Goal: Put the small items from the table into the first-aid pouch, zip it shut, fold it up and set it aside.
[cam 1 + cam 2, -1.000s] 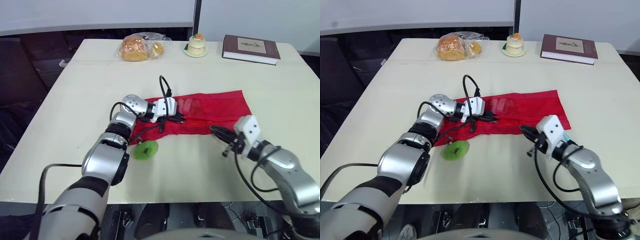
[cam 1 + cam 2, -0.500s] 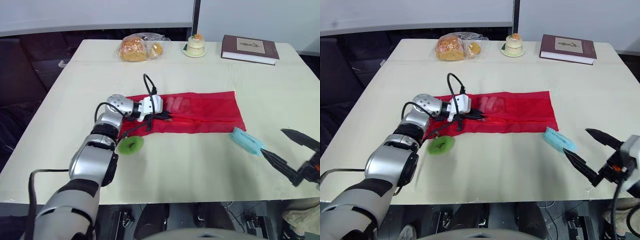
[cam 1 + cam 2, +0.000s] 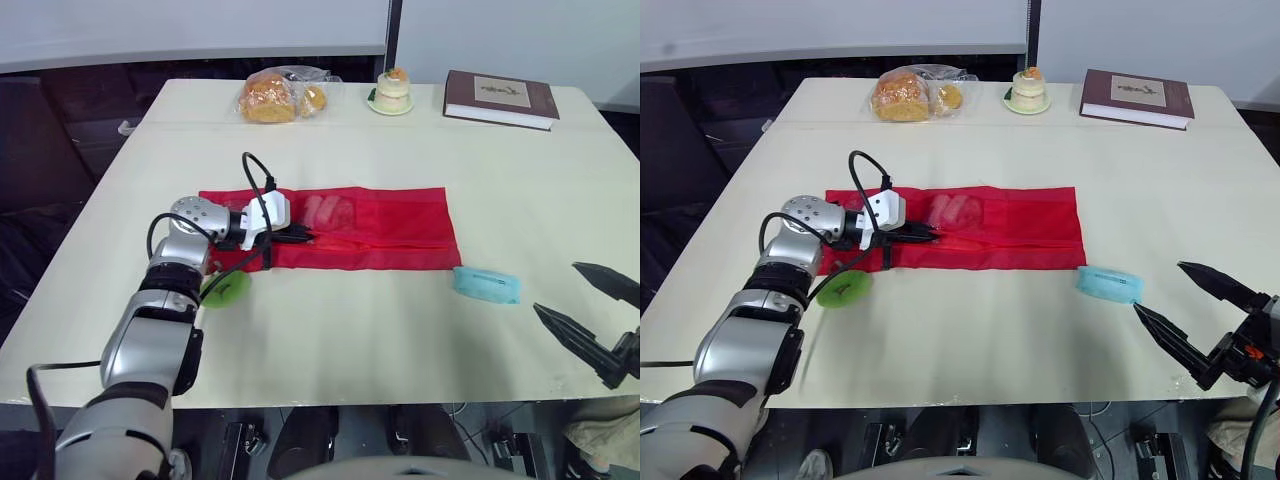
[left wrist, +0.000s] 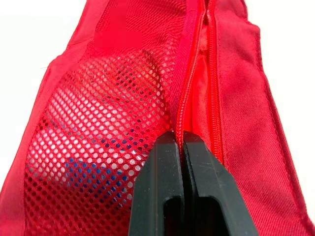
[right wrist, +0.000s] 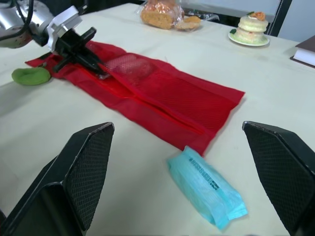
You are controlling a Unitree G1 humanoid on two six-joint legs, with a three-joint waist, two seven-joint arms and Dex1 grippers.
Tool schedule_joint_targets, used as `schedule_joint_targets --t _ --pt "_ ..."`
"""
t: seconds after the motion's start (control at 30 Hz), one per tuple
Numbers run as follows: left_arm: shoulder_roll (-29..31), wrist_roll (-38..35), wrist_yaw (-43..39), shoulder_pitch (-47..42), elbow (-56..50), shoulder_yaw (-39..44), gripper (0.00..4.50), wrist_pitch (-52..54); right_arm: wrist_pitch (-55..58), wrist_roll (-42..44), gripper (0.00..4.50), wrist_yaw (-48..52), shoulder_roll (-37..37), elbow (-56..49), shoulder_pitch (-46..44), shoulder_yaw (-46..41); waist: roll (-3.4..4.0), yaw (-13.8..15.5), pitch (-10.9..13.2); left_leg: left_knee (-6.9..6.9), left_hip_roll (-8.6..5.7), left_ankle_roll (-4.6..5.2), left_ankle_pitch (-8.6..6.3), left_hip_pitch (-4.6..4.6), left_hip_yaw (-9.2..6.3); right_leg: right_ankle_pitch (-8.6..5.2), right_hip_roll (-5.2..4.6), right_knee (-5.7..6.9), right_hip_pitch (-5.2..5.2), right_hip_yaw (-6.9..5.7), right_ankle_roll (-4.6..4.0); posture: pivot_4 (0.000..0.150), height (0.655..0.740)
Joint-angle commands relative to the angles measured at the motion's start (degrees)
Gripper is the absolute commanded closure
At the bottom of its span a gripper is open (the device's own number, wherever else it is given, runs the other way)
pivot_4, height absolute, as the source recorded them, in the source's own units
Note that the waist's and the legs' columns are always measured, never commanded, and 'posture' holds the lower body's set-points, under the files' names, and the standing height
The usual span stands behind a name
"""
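Observation:
The red mesh pouch [image 3: 380, 230] lies flat across the middle of the table, with something pale showing through its mesh [image 3: 328, 208]. My left gripper [image 3: 300, 237] rests on its left part, shut on the pouch's zipper [image 4: 183, 103]. A green round item [image 3: 222, 288] lies beside my left forearm, just in front of the pouch's left end. A teal packet [image 3: 487, 285] lies on the table off the pouch's right front corner. My right gripper [image 3: 558, 288] hovers wide open near the front right edge, apart from the packet.
At the table's far edge are a bagged bread [image 3: 268, 97], a small cake on a plate [image 3: 391, 90] and a dark red book [image 3: 501, 98]. Bare table [image 3: 360, 330] stretches in front of the pouch.
My right gripper opened and drew back to the front right, leaving the teal packet on the table. My left gripper slid left, taking the pouch along; the green item also shifted left.

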Motion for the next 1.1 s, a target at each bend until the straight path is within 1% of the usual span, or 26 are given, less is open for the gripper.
schedule_joint_targets --t 0.03,0.17,0.2,0.23,0.27,0.33,0.4,0.43,0.5,0.6,0.67,0.73,0.83,0.97,1.1 --pt "1.4 -1.6 -0.1 -0.1 -2.8 1.4 4.50 2.0 -0.8 1.5 0.03 -0.5 -1.5 -1.6 -0.9 0.5 0.00 0.1 0.0 0.00 0.00 0.00 0.00 0.00 0.00 0.00 0.00 0.00 0.00 0.00 0.00 0.150 0.7289" --pt "1.2 -1.7 0.4 -0.4 -3.6 1.3 3.14 2.9 0.1 4.2 0.00 -1.0 -3.4 -2.6 -2.5 2.4 0.00 0.4 0.0 0.01 -0.02 0.00 0.00 -0.01 0.01 0.00 -0.01 0.00 0.00 0.00 0.00 0.150 0.7289" --pt "1.4 -1.7 0.4 -0.2 -3.8 1.3 2.60 2.9 0.3 4.8 0.00 -1.1 -3.9 -3.1 -2.6 2.8 0.00 0.5 0.0 0.01 -0.02 0.00 0.00 -0.01 0.00 0.00 -0.01 -0.01 0.00 -0.01 0.00 0.150 0.7289" --pt "1.6 -1.6 0.2 -0.2 -3.9 1.2 2.32 3.1 0.7 5.8 0.00 -1.2 -4.8 -3.6 -3.3 3.4 0.00 0.8 0.0 0.01 -0.02 0.00 0.00 -0.01 -0.01 0.00 -0.01 0.00 0.00 -0.01 0.00 0.150 0.7289" --pt "1.7 -1.7 -0.1 -0.3 -3.9 1.2 1.55 3.4 0.9 6.5 0.00 -1.4 -5.7 -3.9 -4.1 4.1 0.00 0.9 0.0 0.01 -0.02 0.00 0.00 -0.01 0.01 0.00 0.00 -0.01 0.01 -0.01 0.00 0.150 0.7289" --pt "1.9 -2.7 -1.4 -0.7 -4.8 1.5 1.07 4.6 1.0 7.0 0.00 -1.8 -6.9 -4.1 -5.1 5.0 0.00 0.9 0.0 0.02 -0.02 0.00 0.00 -0.01 0.01 0.00 0.00 0.00 0.01 -0.01 0.00 0.150 0.7289" --pt "1.9 -4.4 -2.9 -1.1 -6.6 2.1 0.21 6.4 0.9 6.8 0.00 -2.0 -7.2 -3.9 -5.3 5.1 -0.01 1.1 0.0 0.03 -0.02 0.00 0.00 0.00 0.03 0.00 0.00 0.00 0.01 0.01 0.00 0.150 0.7289" --pt "1.9 -5.6 -3.8 -1.1 -8.3 2.4 0.10 7.6 0.8 6.5 0.00 -1.8 -7.3 -3.8 -5.1 5.0 -0.01 1.2 0.0 0.03 -0.02 0.00 0.00 -0.02 0.01 0.00 0.01 0.00 0.01 -0.01 0.00 0.150 0.7289" --pt "1.5 -7.7 -4.5 -1.2 -12.3 2.9 0.10 9.7 0.5 5.8 0.00 -1.7 -7.0 -3.6 -4.4 4.5 -0.02 1.4 0.0 0.03 -0.02 0.00 0.00 -0.05 -0.02 0.00 0.01 -0.01 0.00 -0.03 0.00 0.150 0.7289" --pt "-0.2 -9.9 -3.3 -1.4 -18.6 3.0 0.10 13.8 0.1 3.7 0.00 -3.7 -6.1 -3.5 -3.8 3.8 -0.03 1.5 0.0 0.06 -0.03 0.00 0.00 -0.09 -0.04 0.00 -0.03 -0.03 0.01 -0.05 0.00 0.150 0.7289" --pt "-1.6 -9.8 -2.2 -1.2 -21.3 2.1 0.10 15.6 -0.1 1.6 0.00 -4.8 -5.8 -3.3 -3.4 3.9 -0.02 1.5 0.0 0.09 -0.05 0.00 0.00 -0.06 -0.02 0.00 -0.06 -0.02 0.05 -0.02 0.00 0.150 0.7289" --pt "-3.5 -8.2 -0.4 -1.2 -22.4 0.4 0.10 15.1 -0.1 -0.8 0.00 -6.4 -5.5 -3.3 -3.1 4.1 -0.02 1.4 0.0 0.09 -0.06 0.00 0.00 -0.02 0.01 0.00 -0.04 -0.02 0.07 0.01 0.00 0.150 0.7289" --pt "-8.5 -3.5 3.8 -3.1 -18.5 -3.4 0.10 12.1 0.2 -1.6 0.00 -8.4 -4.8 -3.2 -3.4 4.1 -0.02 1.5 0.0 0.09 -0.07 0.00 0.00 0.00 0.01 0.00 -0.02 -0.01 0.07 0.01 0.00 0.150 0.7289" --pt "-14.3 0.8 9.0 -7.4 -10.0 -6.3 0.10 7.6 0.3 -2.4 0.00 -9.2 -4.1 -4.1 -2.2 4.1 -0.05 1.4 0.0 0.10 -0.11 0.00 0.01 -0.02 0.01 0.00 0.00 -0.02 0.07 0.01 0.01 0.150 0.7289" --pt "-17.8 4.8 12.6 -10.4 -2.1 -8.7 0.10 2.4 0.4 -2.2 0.00 -10.3 -3.2 -5.9 -0.4 3.7 -0.05 1.2 0.0 0.08 -0.09 0.01 0.00 -0.01 0.02 0.00 0.03 -0.03 0.07 0.03 0.00 0.150 0.7289"
